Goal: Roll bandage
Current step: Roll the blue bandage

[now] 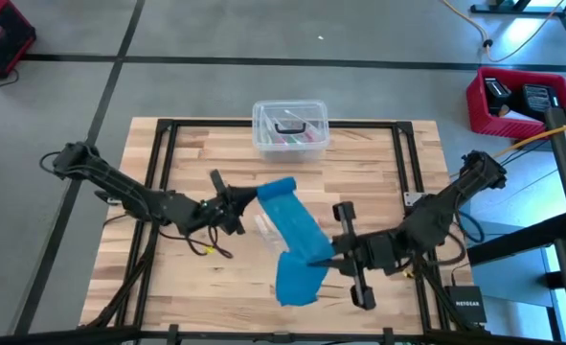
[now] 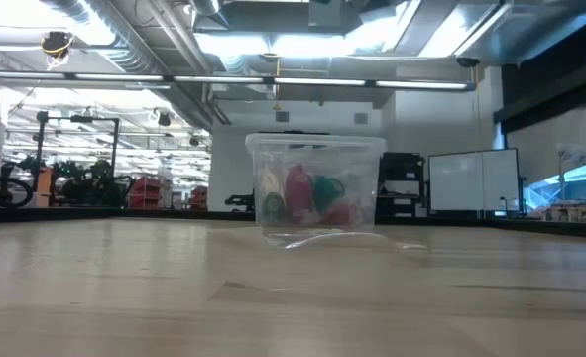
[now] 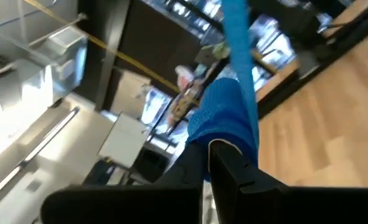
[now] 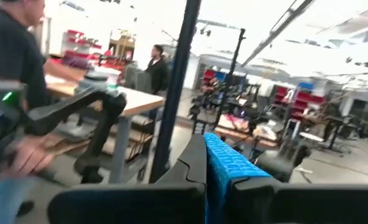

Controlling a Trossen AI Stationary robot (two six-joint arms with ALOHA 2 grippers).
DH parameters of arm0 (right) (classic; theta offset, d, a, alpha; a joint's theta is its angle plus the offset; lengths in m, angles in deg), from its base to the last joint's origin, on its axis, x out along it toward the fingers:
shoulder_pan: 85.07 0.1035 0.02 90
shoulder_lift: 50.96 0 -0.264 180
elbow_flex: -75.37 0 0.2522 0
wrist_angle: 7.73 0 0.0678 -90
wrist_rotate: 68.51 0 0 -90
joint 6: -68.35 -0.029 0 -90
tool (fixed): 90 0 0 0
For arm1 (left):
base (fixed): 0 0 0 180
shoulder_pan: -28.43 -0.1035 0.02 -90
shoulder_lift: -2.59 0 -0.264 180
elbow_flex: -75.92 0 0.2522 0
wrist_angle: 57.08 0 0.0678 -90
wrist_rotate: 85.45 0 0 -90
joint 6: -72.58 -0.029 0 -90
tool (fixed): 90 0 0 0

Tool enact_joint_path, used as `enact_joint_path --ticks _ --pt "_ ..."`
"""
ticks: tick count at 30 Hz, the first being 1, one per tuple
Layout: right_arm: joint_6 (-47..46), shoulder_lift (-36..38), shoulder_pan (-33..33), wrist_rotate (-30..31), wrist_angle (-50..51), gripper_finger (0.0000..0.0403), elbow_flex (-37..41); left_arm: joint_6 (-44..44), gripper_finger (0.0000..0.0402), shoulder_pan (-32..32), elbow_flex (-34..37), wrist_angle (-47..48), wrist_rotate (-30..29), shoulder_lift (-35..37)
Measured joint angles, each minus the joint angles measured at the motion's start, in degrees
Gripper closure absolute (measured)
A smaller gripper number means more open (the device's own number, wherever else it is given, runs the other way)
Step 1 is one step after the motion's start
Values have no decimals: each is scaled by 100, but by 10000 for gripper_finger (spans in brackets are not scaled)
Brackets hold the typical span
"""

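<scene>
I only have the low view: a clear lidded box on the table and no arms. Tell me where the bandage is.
Observer: The bandage is held up between both arms, in front of the clear plastic box, stretched as a slanted blue band.
Operator: Report the left gripper.
Observer: The left gripper is shut on the band's upper end; the left wrist view shows blue fabric bunched at its fingers.
Operator: Now the right.
Observer: The right gripper is clamped on the band lower down, and a loose blue tail hangs below it toward the table's near edge.
</scene>
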Motion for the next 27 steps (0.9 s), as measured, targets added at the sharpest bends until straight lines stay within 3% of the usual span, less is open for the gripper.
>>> enact_joint_path --ticks 7,15,21,27 --pt "-639 -4 -664 -55 30 403 -385 967 401 263 46 384 331 -539" --pt "-2017 -2 -1996 -156 247 403 -403 1624 401 731 48 318 411 -1146" --pt "-3090 2 -3220 -870 1247 402 -403 1850 401 1115 50 164 439 -1387" --pt "-3537 -112 -4049 -1443 2031 402 -406 2081 401 1375 57 -124 503 -1409"
